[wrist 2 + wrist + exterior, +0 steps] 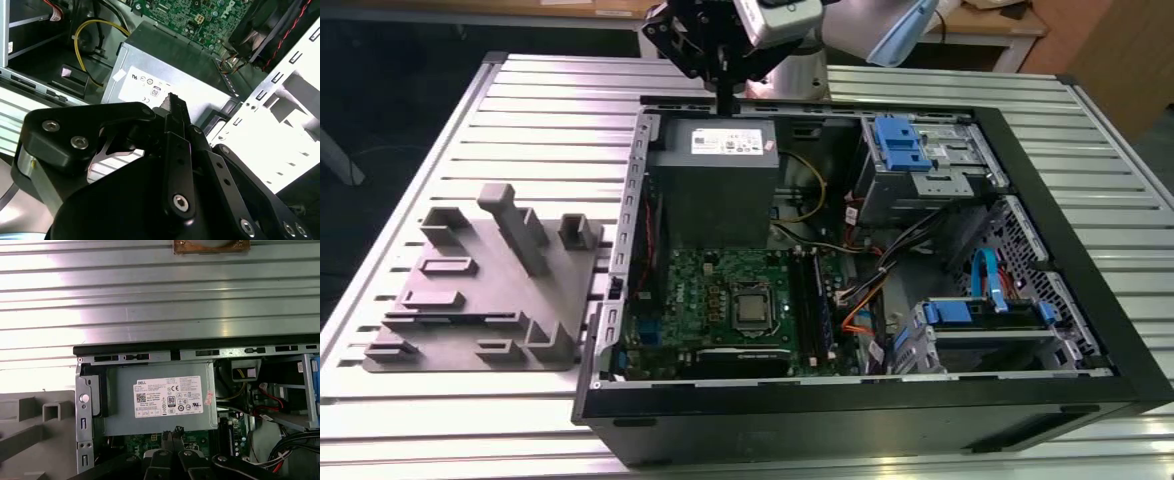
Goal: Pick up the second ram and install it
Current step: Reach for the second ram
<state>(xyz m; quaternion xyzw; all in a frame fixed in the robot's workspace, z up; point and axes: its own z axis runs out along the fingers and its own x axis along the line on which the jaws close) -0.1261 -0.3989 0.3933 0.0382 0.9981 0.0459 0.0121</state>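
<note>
My gripper (724, 108) hangs above the far edge of the open computer case (1067, 300), over the grey power supply (716, 150). Its black fingers (176, 131) are shut together, and I see nothing between them. In the first wrist view the gripper (172, 432) pokes in over the power supply's label (169, 396). The green motherboard (720, 290) lies further inside, with long dark memory slots (809, 305) beside the processor socket. I cannot tell the second ram apart from those dark strips. The grey holder block (480, 290) at the exterior view's left carries no dark stick.
The case lies on a ribbed metal table (480, 420). Drive cages with blue clips (907, 145) and loose cables (881, 270) fill the case's side at the exterior view's right. A yellow cable (80, 45) loops beside the power supply. A fan (260, 25) sits near the motherboard.
</note>
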